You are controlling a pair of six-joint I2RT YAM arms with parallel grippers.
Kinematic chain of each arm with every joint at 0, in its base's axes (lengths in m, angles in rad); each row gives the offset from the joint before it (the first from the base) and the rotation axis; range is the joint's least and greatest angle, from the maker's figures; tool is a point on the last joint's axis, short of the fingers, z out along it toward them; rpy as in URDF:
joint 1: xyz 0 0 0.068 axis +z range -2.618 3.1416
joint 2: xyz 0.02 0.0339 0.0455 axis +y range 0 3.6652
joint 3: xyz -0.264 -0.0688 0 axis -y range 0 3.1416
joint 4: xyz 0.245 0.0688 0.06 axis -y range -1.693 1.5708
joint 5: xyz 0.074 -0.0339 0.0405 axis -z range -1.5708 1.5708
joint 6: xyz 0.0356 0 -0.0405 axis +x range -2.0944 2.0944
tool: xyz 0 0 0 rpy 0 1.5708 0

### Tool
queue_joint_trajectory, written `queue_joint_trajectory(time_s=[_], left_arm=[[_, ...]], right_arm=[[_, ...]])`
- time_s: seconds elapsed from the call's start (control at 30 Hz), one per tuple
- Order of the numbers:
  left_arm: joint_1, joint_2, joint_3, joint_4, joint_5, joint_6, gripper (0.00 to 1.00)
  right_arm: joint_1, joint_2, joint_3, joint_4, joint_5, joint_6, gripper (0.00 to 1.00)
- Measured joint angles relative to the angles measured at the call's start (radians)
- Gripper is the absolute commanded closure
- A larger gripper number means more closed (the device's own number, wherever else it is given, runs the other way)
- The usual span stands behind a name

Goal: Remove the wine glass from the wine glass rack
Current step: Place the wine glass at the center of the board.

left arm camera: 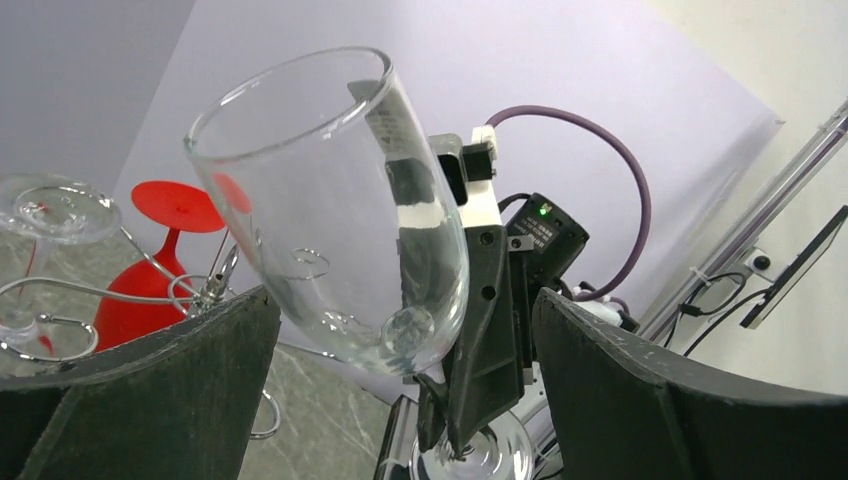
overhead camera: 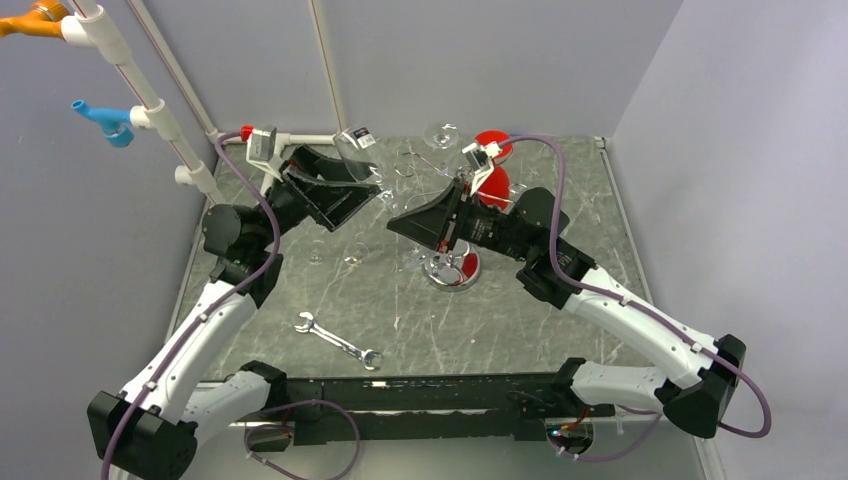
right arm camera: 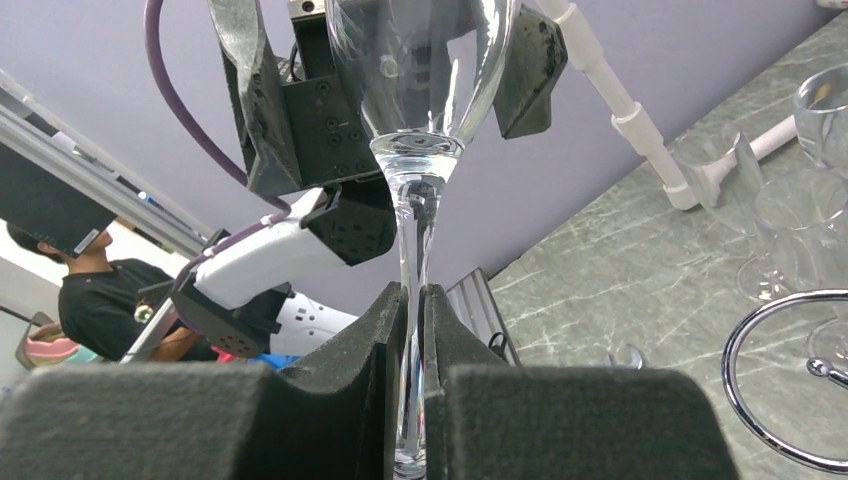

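Right fingers (right arm camera: pixel 365 350) are clamped on the glass (right arm camera: pixel 420 60) stem, and it looks clear of the rack (overhead camera: pixel 455 280), up in the air. Left fingers (left arm camera: pixel 180 380) are wide apart around the bowl. Next up, probably a gentle left squeeze, or setting it on the counter (overhead camera: pixel 420 330).

Silver open-ended wrench (overhead camera: pixel 338 341) lies flat at seven o'clock on the grey marbled tabletop (overhead camera: pixel 560 320). Red wine glass (overhead camera: pixel 491 146), foot uppermost, at one o'clock. White plastic pipe (overhead camera: pixel 150 105) slants across ten o'clock, carrying a blue fitting (overhead camera: pixel 105 120) and an orange fitting (overhead camera: pixel 30 22).
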Motion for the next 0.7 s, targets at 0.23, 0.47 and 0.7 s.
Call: queue_joint_trajectory(time_s=[0.23,0.47,0.7], left_arm=[[-0.003,0.027,-0.006,0.077,-0.013,-0.048,0.15],[-0.010,0.039,-0.007,0.100,-0.014,-0.063,0.35],[-0.014,0.040,-0.008,0.104,-0.014,-0.077,0.73]], right_arm=[[0.007,0.009,0.000,0.008,-0.011,0.000,1.00],[0.013,0.011,0.000,0.012,-0.026,-0.004,1.00],[0.016,0.021,0.000,0.015,-0.035,-0.021,1.00]])
